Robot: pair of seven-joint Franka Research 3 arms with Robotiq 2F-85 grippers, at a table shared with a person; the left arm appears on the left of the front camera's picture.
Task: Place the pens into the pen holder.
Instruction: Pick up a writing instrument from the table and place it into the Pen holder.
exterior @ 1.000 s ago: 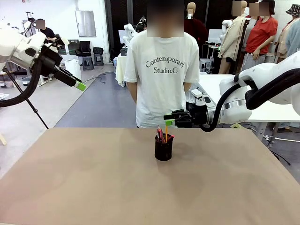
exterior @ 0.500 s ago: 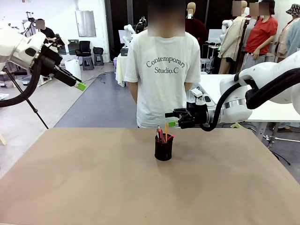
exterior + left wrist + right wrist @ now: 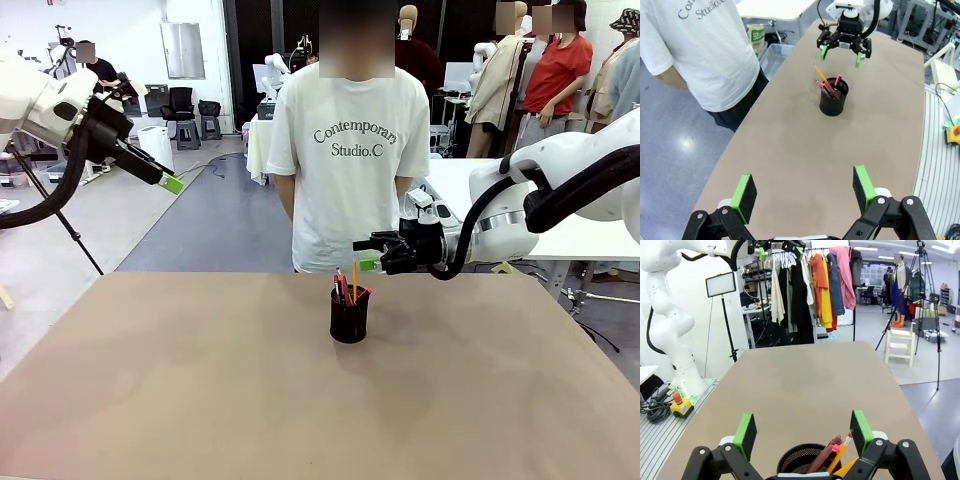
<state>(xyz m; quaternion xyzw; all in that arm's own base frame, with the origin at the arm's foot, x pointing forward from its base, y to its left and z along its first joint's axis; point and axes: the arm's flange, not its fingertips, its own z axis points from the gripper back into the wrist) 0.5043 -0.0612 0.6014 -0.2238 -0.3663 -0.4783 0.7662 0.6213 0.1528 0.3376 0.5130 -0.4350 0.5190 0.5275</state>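
Right claw (image 3: 368,255) gapes wide and empty above the pen holder (image 3: 349,317).

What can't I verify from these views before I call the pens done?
- Pens' lower ends: hidden inside the pen holder in every view.
- Holder's base, right wrist view: cut off by the bottom edge and the right gripper.
- Pen markings, front view: too small.

Pen holder (image 3: 799,458) was black wire mesh, matt. Counter (image 3: 200,380) around it looked smooth, matt tan. Beside it, fingers (image 3: 746,434) carried matt green pads on black plastic.
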